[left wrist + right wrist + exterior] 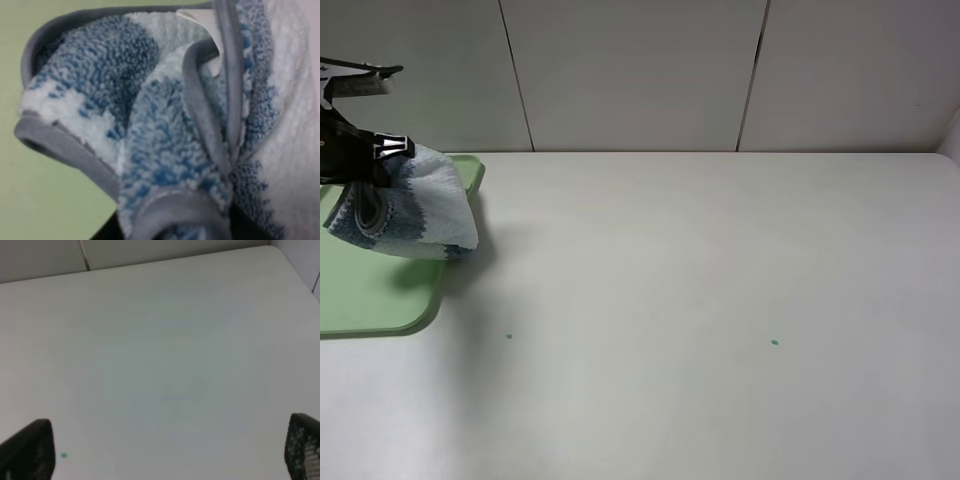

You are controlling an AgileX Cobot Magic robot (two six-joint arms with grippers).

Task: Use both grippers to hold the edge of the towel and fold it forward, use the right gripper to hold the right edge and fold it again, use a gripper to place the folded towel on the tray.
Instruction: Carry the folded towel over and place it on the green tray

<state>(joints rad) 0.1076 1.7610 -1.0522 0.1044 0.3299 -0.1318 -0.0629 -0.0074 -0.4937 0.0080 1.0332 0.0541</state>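
Two grippers: one is seen at the far left of the high view, the other only through its own wrist camera.
Left gripper: it is closed on the towel, which is bunched between its fingers and hangs below and beside it.
Towel: it is folded into a rumpled bundle, with blue-grey and white stripes and a grey hem shown; it is held in the air over the tray, and a shadow is cast beneath it.
Towel up close: terry folds and grey hem edges fill the left wrist view, and green is seen behind them.
Tray: it is light green and lies flat on the table, directly under the left gripper.
Right gripper: its fingers are spread wide apart, and nothing is held between them.
Table: its white surface lies below the right gripper, and a small green dot is seen just beside one fingertip.
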